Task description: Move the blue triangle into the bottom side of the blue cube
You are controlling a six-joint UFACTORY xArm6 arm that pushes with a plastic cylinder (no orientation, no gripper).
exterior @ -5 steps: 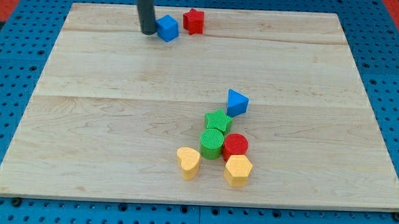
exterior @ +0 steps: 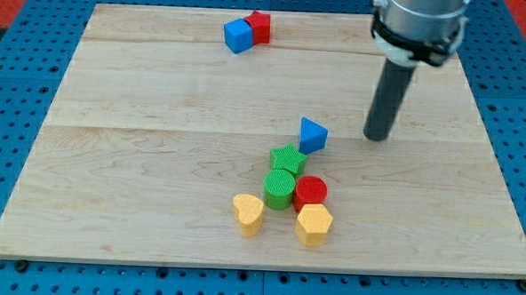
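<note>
My tip [exterior: 377, 137]: on the board's right half, just right of the blue triangle and a shade above it, with a narrow strip of bare wood between them; it touches no block
Rod end: a plain dark rod with no pincer on it — nothing to open or close, and it holds nothing
Blue triangle [exterior: 312, 135]: near the board's middle, slightly toward the right edge; it sits at the top of the lower cluster, just above and right of the green star
Blue cube [exterior: 238, 35]: close to the top edge, left of centre, touching the red block on its right
Red block [exterior: 258, 26]: star-like in outline, hard against the top edge beside the blue cube
Green star [exterior: 287, 159]: directly below-left of the blue triangle, seeming to touch the green cylinder beneath it
Green cylinder [exterior: 279, 188]: mid-cluster, beside the red cylinder
Red cylinder [exterior: 311, 191]: right of the green cylinder, just above the yellow hexagon
Yellow hexagon [exterior: 314, 224]: lowest right of the cluster, near the bottom edge
Yellow heart [exterior: 248, 213]: lowest left of the cluster, standing slightly apart
Open room: bare wood lies between the blue triangle and the blue cube's lower side — the board's far-left side and the right edge strip are also free
Board [exterior: 111, 159]: pale wood on a blue pegboard bench
</note>
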